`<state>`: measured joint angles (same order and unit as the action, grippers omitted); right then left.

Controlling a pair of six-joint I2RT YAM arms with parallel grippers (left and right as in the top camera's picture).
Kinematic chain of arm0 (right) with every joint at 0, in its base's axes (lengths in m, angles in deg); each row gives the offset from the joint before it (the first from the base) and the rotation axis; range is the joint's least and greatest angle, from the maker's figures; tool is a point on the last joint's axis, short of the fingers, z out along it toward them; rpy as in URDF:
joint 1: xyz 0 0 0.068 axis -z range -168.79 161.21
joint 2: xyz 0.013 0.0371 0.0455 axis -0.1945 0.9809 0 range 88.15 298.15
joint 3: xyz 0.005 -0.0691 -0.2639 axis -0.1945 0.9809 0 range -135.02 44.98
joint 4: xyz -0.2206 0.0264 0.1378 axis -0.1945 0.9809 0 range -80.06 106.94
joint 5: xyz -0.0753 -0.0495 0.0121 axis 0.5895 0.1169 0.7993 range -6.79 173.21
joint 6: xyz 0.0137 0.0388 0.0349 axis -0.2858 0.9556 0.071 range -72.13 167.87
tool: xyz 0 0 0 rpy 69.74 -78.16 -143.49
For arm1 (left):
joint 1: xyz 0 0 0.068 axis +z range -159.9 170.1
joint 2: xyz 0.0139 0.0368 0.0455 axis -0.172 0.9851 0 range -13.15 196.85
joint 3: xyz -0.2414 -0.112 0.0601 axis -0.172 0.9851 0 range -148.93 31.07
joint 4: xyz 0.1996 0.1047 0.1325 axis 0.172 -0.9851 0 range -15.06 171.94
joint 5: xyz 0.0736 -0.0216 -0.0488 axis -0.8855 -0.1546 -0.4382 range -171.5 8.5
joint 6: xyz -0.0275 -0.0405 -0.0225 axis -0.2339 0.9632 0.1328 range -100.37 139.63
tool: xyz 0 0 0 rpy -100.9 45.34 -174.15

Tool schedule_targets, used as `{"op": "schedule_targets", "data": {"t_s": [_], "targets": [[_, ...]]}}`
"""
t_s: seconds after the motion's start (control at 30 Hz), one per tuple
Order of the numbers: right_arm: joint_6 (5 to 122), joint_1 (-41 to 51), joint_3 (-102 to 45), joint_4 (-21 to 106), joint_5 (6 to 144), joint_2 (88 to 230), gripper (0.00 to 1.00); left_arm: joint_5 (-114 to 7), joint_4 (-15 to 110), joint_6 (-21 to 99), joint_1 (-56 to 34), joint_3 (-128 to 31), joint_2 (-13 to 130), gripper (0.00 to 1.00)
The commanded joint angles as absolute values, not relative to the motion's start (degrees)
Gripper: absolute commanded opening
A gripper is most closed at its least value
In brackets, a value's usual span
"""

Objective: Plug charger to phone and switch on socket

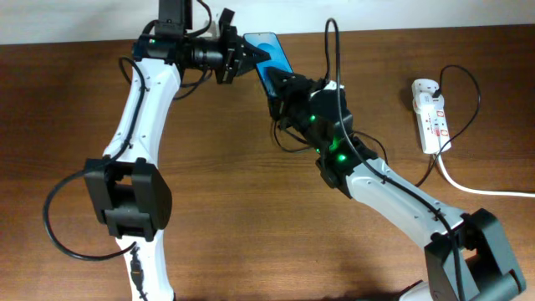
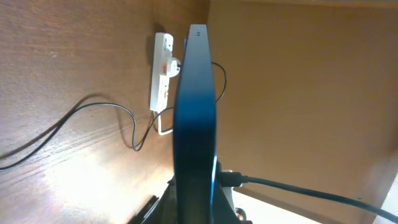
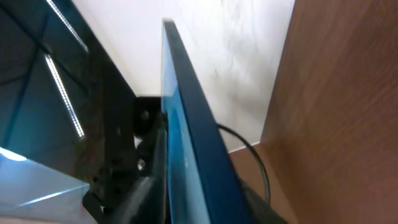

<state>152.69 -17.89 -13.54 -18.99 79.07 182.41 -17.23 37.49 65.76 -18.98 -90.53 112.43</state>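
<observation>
Overhead, the phone (image 1: 266,48) sits toward 12 o'clock of the counter (image 1: 251,209), pinched at its 9 o'clock side by the left pincer (image 1: 236,60). The right pincer (image 1: 287,90) crowds its 5 o'clock end; I cannot tell whether those jaws are spread or pressed together. The socket (image 1: 430,113) lies well apart at 3 o'clock. The left wrist view shows the phone edge-on, with the charger (image 2: 135,134) trailing loose over the wood beside the socket. The phone is probably rigid, slick and breakable, so it is best clamped across its edges. The cable looks light and limp, so take it at the stiff plug tip.
</observation>
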Motion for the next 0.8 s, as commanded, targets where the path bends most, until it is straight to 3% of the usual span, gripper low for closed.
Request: {"op": "schedule_targets", "data": {"t_s": [0.0,0.07,0.1,0.23,0.3,0.33,0.37,0.53,0.63,0.77], "targets": [[148.4,-18.1,-14.7,-19.2,78.8,182.4,0.61,-15.3,37.8,63.3,-18.7,-90.8,111.8,0.0],[140.7,-16.5,-14.7,-19.2,78.7,182.4,0.8,-15.5,37.2,59.7,-18.2,-90.8,111.8,0.0],[136.4,-15.4,-14.7,-19.2,78.3,182.4,0.95,-18.0,36.2,56.9,-17.3,-90.8,111.8,0.0],[105.2,-8.8,-14.7,-7.9,71.4,182.4,0.98,-35.7,23.2,43.2,-12.0,-90.8,111.8,0.0],[102.1,-4.6,-14.7,1.4,69.4,182.4,0.98,-43.6,17.1,38.5,-10.0,-90.8,111.8,0.0],[97.1,-3.5,-14.7,3.2,67.8,182.4,0.93,-44.3,15.4,35.5,-9.5,-90.8,111.8,0.0],[92.0,-3.2,-15.4,6.5,65.6,182.4,0.8,-44.3,14.6,33.1,-9.2,-90.8,111.8,0.0],[85.1,-3.5,-42.5,40.9,64.0,194.9,0.71,-43.8,12.4,31.3,-9.0,-90.8,111.8,0.0],[85.8,-6.0,-51.3,42.4,61.8,205.8,0.51,-43.8,12.4,31.7,-9.0,-90.8,111.8,0.0],[87.3,-8.6,-51.3,39.0,64.2,213.5,0.45,-43.2,12.4,31.7,-9.0,-90.8,111.8,0.0]]}}
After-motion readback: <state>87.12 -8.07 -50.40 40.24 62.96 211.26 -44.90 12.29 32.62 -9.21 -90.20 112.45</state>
